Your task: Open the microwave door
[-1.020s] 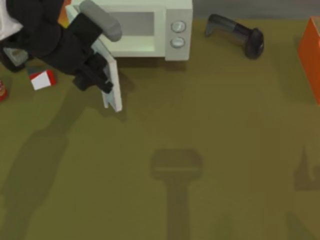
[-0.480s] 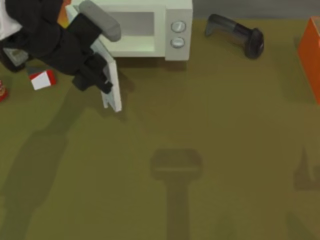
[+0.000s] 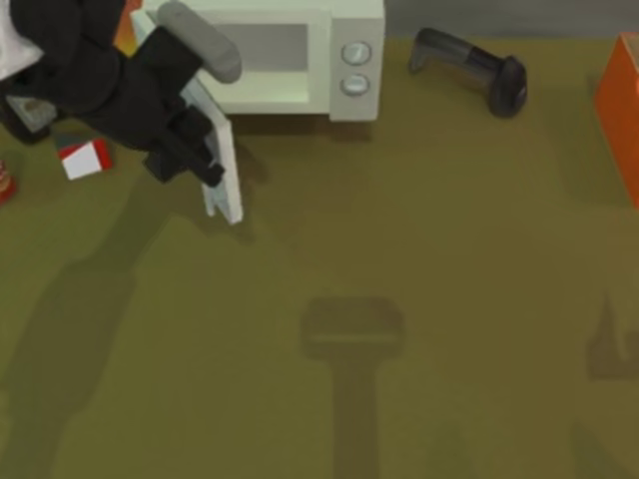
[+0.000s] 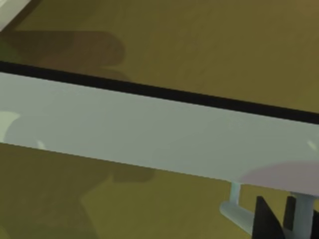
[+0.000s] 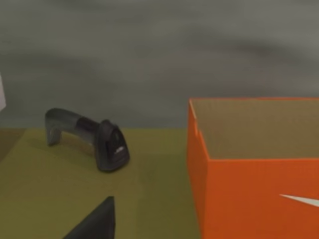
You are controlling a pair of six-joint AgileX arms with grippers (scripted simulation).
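Note:
The white microwave stands at the table's back edge, its two round knobs on the right of its front. The microwave door is swung out from the left side, nearly square to the oven front, and the cavity shows. My left gripper is at the door's outer face, shut on the pale bar handle. In the left wrist view the door's edge crosses as a wide pale band, with my left gripper and its dark fingers on the handle. My right gripper is parked outside the top view, one fingertip showing.
A dark handheld scanner lies right of the microwave. An orange box stands at the right edge. A small red-and-white box and a red item lie at the far left, by my left arm.
The door's free end has crept a little further left with my left gripper on the handle. Nothing else has moved.

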